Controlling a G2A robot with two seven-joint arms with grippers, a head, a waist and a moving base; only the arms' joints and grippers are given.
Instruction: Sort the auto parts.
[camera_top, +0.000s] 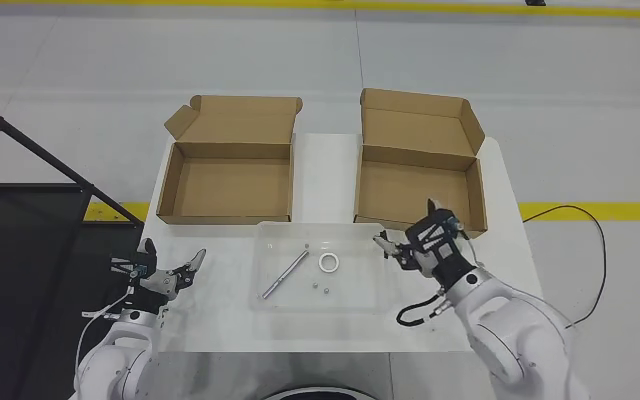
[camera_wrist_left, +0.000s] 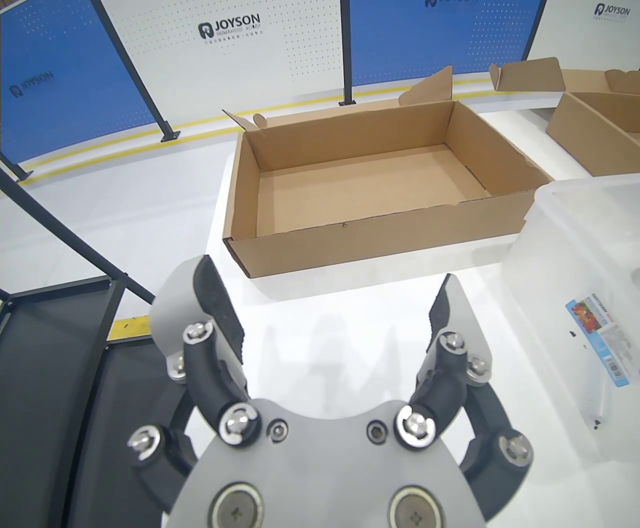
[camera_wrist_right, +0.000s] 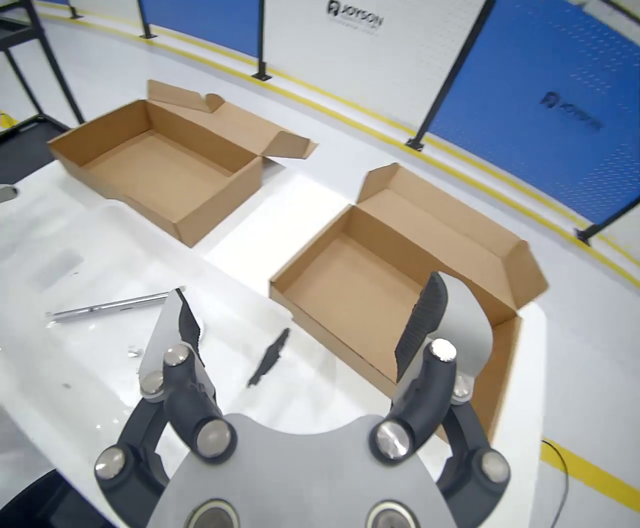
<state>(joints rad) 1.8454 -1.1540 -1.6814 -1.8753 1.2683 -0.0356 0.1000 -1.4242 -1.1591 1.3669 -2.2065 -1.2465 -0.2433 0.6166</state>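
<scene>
The white tabletop (camera_top: 330, 160) carries two open cardboard boxes side by side at the far edge, the left box (camera_top: 228, 188) and the right box (camera_top: 418, 190), both with nothing in them. In front of them, roughly between the two arms, sits a clear plastic tray (camera_top: 355, 290), and all the parts are in it.

The left end effector (camera_wrist_left: 325, 272) hangs over bare tabletop a little way off the tray's left wall, jaws spread wide, nothing held. The right end effector (camera_wrist_right: 306, 285) is by the tray's right rim, close to the right box's near corner, also wide open and empty.

The biggest part is a slim, shiny metal rod (camera_top: 286, 275) in the tray's left half. It lies flat and on a slant, its near end toward the robot's left and its far end pointing to the tray's middle. From where I stand that near end looks closer to the left arm, which would need its jaws set across the slant. A white ring (camera_top: 328, 262) lies flat near the middle, just beyond the rod's far end and nearer the right arm. A few tiny metal bits (camera_top: 316, 286) lie just in front of the ring, too small to make out.
</scene>
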